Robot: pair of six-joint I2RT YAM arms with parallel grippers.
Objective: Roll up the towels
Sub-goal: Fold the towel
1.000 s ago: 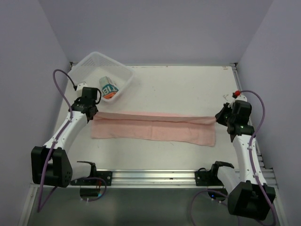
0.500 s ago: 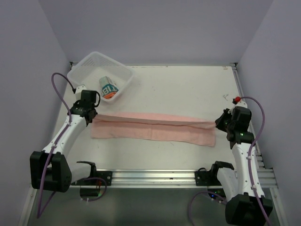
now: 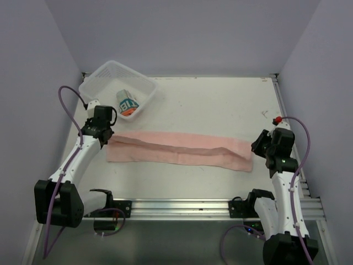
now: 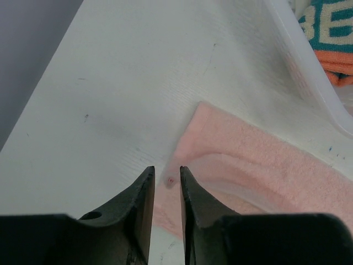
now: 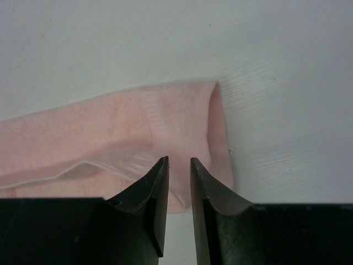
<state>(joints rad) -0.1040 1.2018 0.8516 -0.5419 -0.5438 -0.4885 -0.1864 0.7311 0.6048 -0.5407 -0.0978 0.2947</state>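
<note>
— Where's the pink towel (image 3: 179, 149)?
— Flat on the bench (image 3: 220, 105), a long strip just nearer than the basket (image 3: 105, 74); the printed towel (image 3: 128, 103) lies inside the basket
— The tools?
— Left tool (image 4: 166, 176) and right tool (image 5: 179, 165) stand narrowly parted at its ends, gripping nothing

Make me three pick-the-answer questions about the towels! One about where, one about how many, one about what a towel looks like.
1. Where is the lettered towel?
A) in the white basket
B) on the floor
C) hanging on a wall

2. How many towels are there?
A) one
B) two
C) four

3. How is the pink towel?
A) rolled up tight
B) lying in a long flat strip on the table
C) scrunched into a ball

Answers:
1 A, its pale letters peek out of the basket.
2 B, one is pink and one is lettered.
3 B, it stretches flat across the table.
</note>
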